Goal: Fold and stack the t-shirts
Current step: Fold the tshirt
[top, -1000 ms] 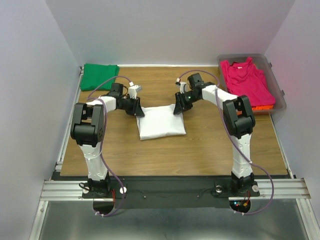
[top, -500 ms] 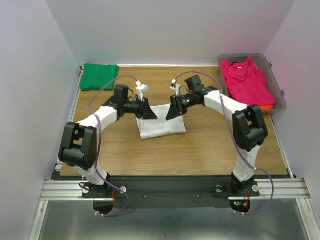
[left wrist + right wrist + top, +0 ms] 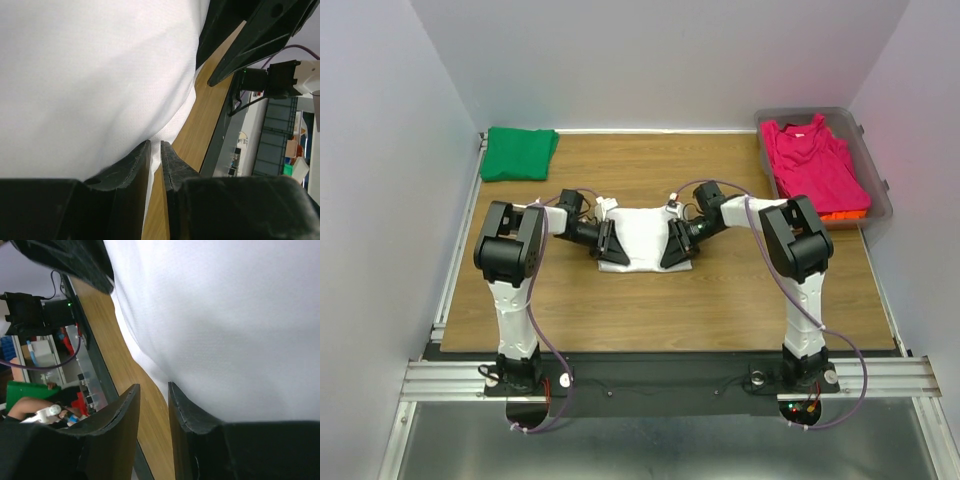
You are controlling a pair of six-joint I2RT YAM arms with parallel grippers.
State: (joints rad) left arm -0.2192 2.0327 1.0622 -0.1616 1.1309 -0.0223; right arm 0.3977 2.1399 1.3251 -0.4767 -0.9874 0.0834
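The white t-shirt [image 3: 642, 235] lies folded at the middle of the table. My left gripper [image 3: 608, 243] is at its left side, low on the cloth. In the left wrist view the gripper [image 3: 155, 144] is nearly closed with a thin edge of the white t-shirt [image 3: 90, 75] between the fingers. My right gripper [image 3: 675, 246] is at its right side. In the right wrist view the gripper [image 3: 153, 386] has its jaws a little apart, with bare wood between them and the white t-shirt [image 3: 225, 315] against one finger. The green t-shirt [image 3: 518, 153] lies folded at the far left corner.
A clear plastic tub [image 3: 878, 195] stands at the far right edge. It holds the magenta-pink t-shirt [image 3: 815, 162] on top of the orange t-shirt [image 3: 846, 214]. Grey walls close in the table on three sides.
Both grippers rose at the white t-shirt's far corners, then came toward me and down to its sides. The shirt's far edge still lies about where it was.
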